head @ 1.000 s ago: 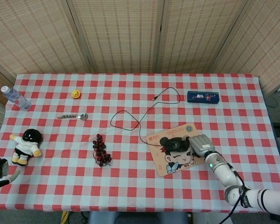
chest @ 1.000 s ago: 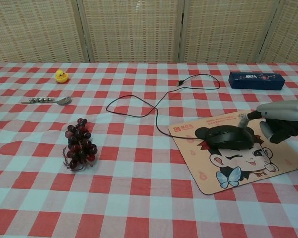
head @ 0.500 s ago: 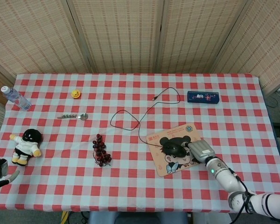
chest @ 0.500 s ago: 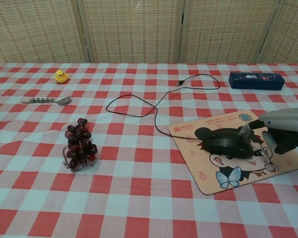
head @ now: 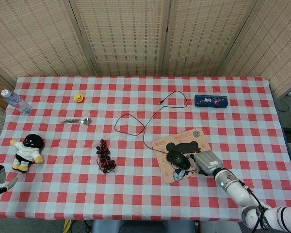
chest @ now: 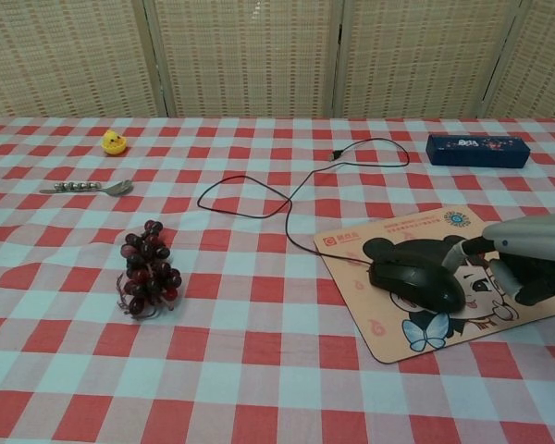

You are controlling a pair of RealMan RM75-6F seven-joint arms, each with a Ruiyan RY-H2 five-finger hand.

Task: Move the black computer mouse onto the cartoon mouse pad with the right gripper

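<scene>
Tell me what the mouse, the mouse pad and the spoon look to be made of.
Black computer mouse: looks like plastic, with a smooth, slightly glossy shell that catches soft highlights.
Cartoon mouse pad: a thin flat sheet with a printed matte top, probably fabric over rubber; the edge is too thin to confirm.
Spoon: likely metal, with a silvery, reflective bowl and a beaded handle.

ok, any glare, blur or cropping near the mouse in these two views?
Head view: even light, no glare, mouse and pad sharp but small. Chest view: mouse crisp with a soft shadow on the pad; right hand cut off by the frame edge, its fingers slightly soft.
</scene>
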